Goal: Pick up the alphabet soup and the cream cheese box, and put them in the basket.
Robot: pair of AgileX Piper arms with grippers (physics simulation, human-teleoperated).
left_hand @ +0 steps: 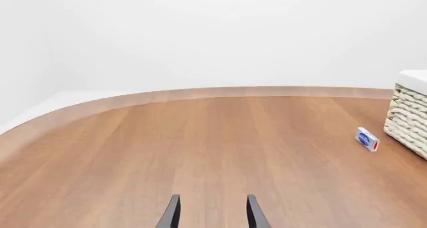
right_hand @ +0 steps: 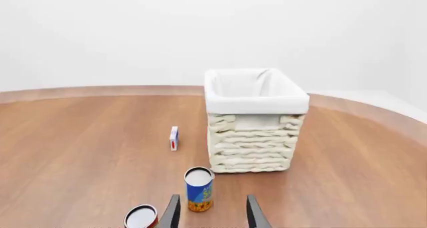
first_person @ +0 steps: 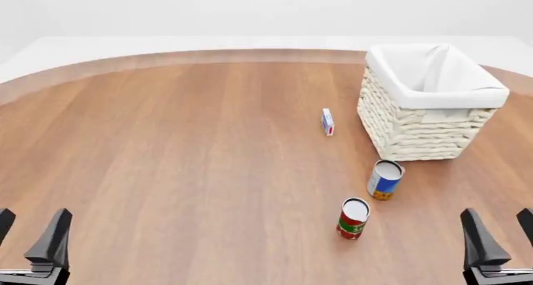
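The alphabet soup [first_person: 385,179] is a blue and white can with a yellow-orange base, upright just in front of the basket [first_person: 429,104]; it also shows in the right wrist view as the alphabet soup [right_hand: 199,189]. The cream cheese box [first_person: 327,121] stands on edge left of the basket and appears as the cream cheese box [left_hand: 367,139] and the cream cheese box [right_hand: 173,137]. My left gripper [first_person: 32,238] is open at the near left corner, empty, far from everything. My right gripper [first_person: 498,236] is open at the near right, empty, its fingers [right_hand: 171,213] well short of the soup can.
A red-and-green labelled can [first_person: 352,218] stands upright in front of the soup can, also in the right wrist view [right_hand: 141,217]. The woven basket [right_hand: 253,120] has a white cloth lining. The round wooden table's far edge [first_person: 208,55] curves behind.
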